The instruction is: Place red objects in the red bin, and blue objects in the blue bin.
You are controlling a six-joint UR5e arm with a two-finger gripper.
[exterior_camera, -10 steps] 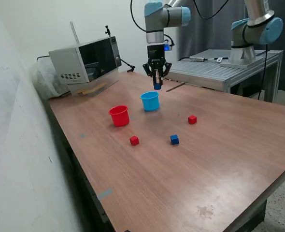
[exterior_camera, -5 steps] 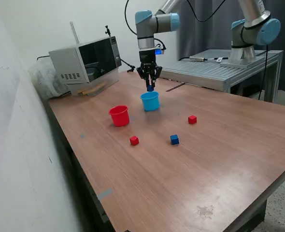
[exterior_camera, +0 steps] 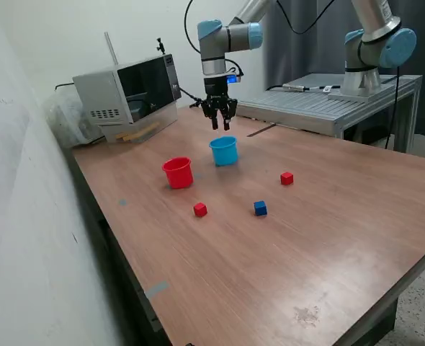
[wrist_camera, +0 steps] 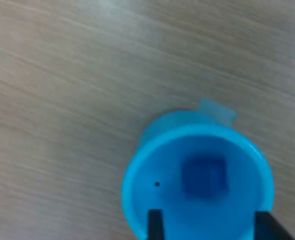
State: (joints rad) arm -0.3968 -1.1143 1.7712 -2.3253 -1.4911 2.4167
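Fingers of the two-finger gripper (exterior_camera: 220,124) stand spread apart and carry nothing; it hangs just above and slightly behind the small round light blue plastic cup (exterior_camera: 224,151). Looking down from the wrist, one small dark blue cube (wrist_camera: 204,175) lies on the floor of that cup, so this drop looks done.

Outward across the brown wooden worktop (exterior_camera: 328,245), the small round red plastic cup (exterior_camera: 178,173) stands upright just beside the blue one, toward the exterior view's left. Nearer the camera lie three loose cubes, well apart from each other: a second dark blue cube (exterior_camera: 260,208), a small red cube (exterior_camera: 200,210) in front of the red cup, and another red cube (exterior_camera: 287,178) toward the exterior view's right.

Any next pick probably means travelling toward the camera and descending. Cubes have no long axis, so only their yaw matters for aligning the fingers.
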